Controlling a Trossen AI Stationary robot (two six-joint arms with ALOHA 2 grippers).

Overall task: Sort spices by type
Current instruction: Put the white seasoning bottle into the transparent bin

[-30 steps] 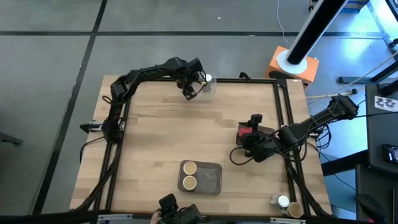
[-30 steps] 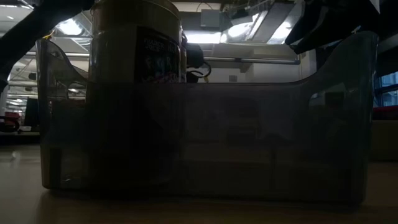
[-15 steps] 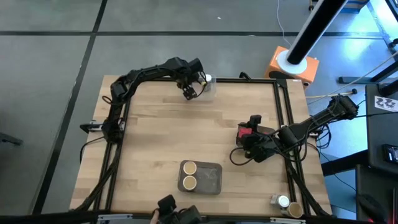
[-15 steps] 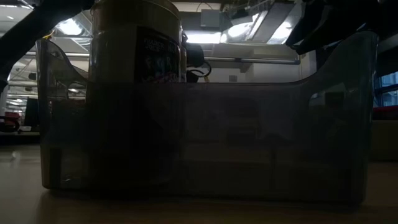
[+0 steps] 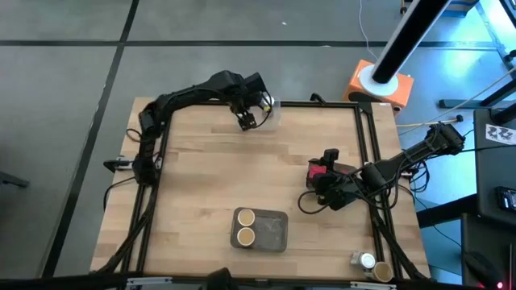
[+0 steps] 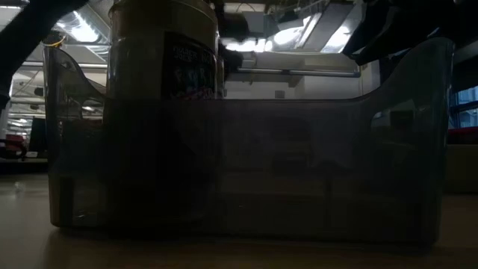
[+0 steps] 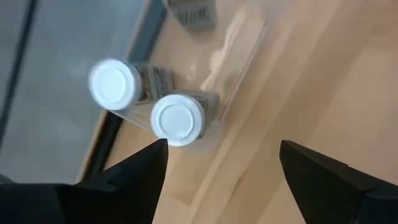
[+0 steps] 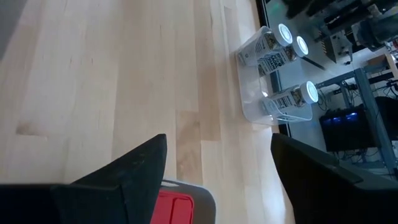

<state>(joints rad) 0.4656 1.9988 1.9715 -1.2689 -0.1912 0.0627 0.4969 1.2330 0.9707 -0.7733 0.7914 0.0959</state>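
Risk: the white-capped jars (image 7: 177, 118) in the clear tray (image 8: 261, 99) at the far table edge can be toppled if clipped by the left gripper (image 5: 247, 118), held just above with fingers spread, empty.
Right gripper (image 5: 321, 187): spread, empty, above red packs (image 5: 318, 171).
Count: three white-capped jars seen in the clear tray, two brown-topped jars (image 5: 245, 226) in the grey tray (image 5: 274, 231).

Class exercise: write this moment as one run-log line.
left gripper: jaws open, above white-capped jars in clear tray | right gripper: jaws open, over red pack
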